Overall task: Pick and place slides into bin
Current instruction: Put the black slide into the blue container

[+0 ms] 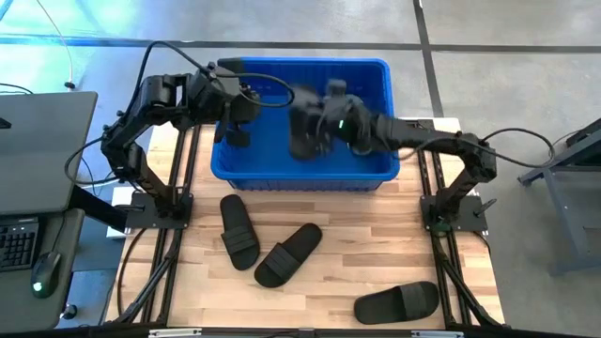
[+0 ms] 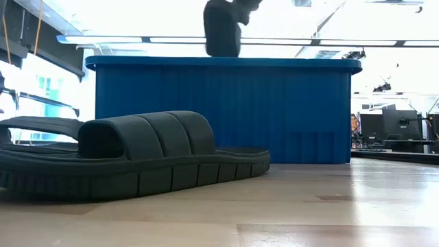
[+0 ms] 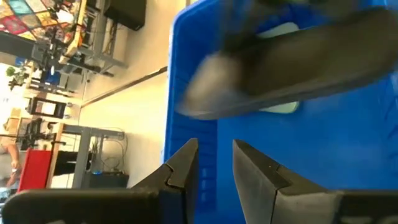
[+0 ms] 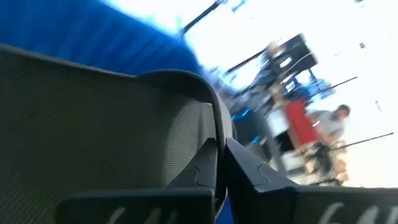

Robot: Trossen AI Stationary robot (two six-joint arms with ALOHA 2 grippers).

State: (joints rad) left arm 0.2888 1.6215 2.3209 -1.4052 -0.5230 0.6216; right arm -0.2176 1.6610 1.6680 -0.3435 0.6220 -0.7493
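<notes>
The right gripper (image 1: 315, 127) hangs over the middle of the large bright blue ribbed plastic bin (image 1: 371, 75), its fingers pinched tight on the edge of a black rubber slide (image 1: 302, 127), which dangles above the bin's rim in the low view. The left gripper (image 1: 237, 111) sits over the bin's left end, fingers a narrow gap apart and holding nothing. Three more black rubber slides lie on the wooden table (image 1: 376, 244) in front of the bin: one upright (image 1: 238, 230), one angled beside it (image 1: 287, 254), one near the front right (image 1: 398, 301).

The grip looks thin, only the slide's edge between the fingertips, so a swing of the arm could twist it loose early. Because it is over the bin's centre, a drop would probably still land inside; the greater risk seems to be the hanging slide brushing the nearby left arm.

The held slide hangs with its long axis roughly vertical. Which end points down cannot be told.
</notes>
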